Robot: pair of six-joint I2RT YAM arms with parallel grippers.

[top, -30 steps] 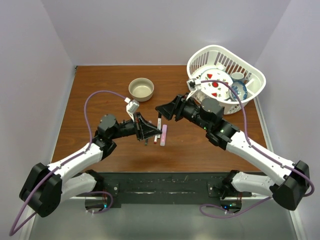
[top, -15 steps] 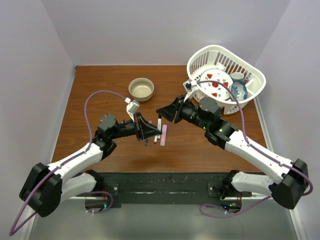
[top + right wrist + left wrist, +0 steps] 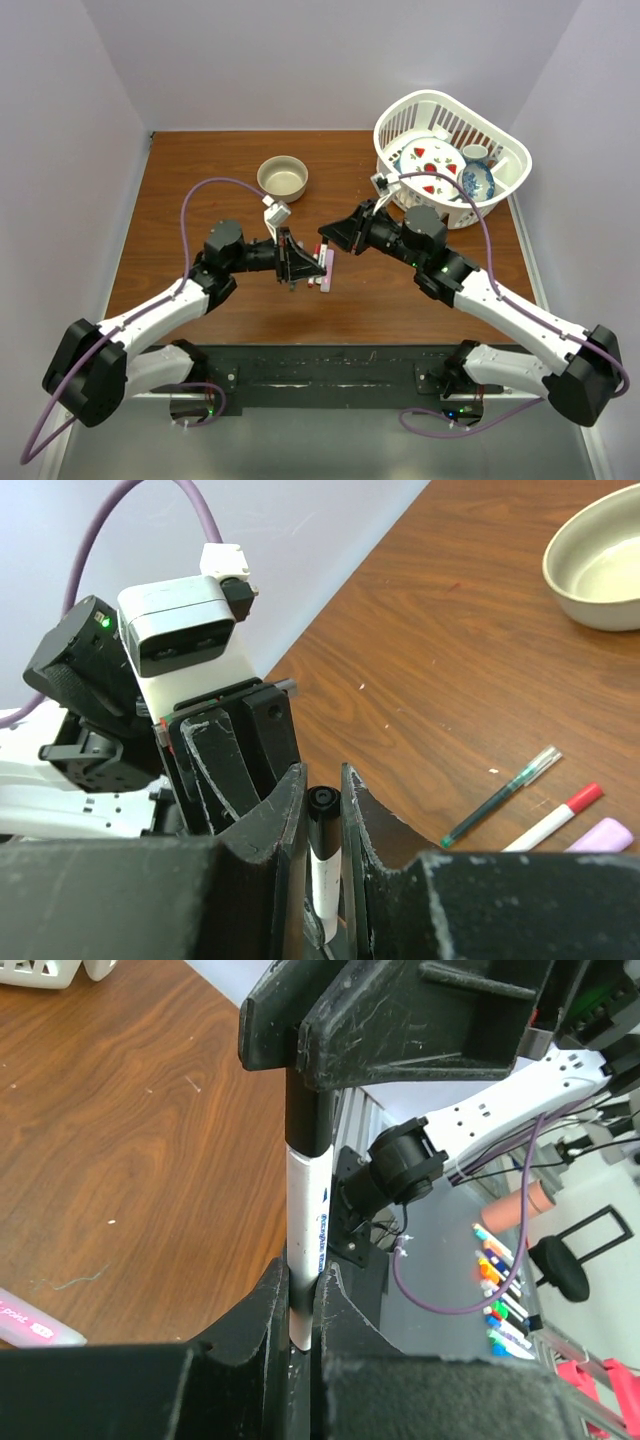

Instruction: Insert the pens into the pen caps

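White-bodied pen (image 3: pixel 306 1210) held between the two arms, gripped at both ends. Left fingers (image 3: pixel 278 1305) closed tight on the lower part of the white barrel, with the pen standing upright, crosswise to them. Right fingers (image 3: pixel 292 820) closed crosswise on the black upper end, so that its round tip shows above the white barrel in the right wrist view. Possibly a cap already seated there, possibly just the dark part of the barrel; neither wrist view settles it.

Below, flat on the brown wooden desk (image 3: pixel 200 170): pink marker (image 3: pixel 600 833) and red-capped white pen (image 3: pixel 552 820) side by side, nearly parallel. Thin green-tipped pen (image 3: pixel 498 798) just beside those two, on the side towards the left arm, apart from both.

Further back on the desk, well apart from the pens: tan bowl (image 3: pixel 578 605), upright. Far right corner: white basket (image 3: pixel 395 125) with patterned plates leaning inside.
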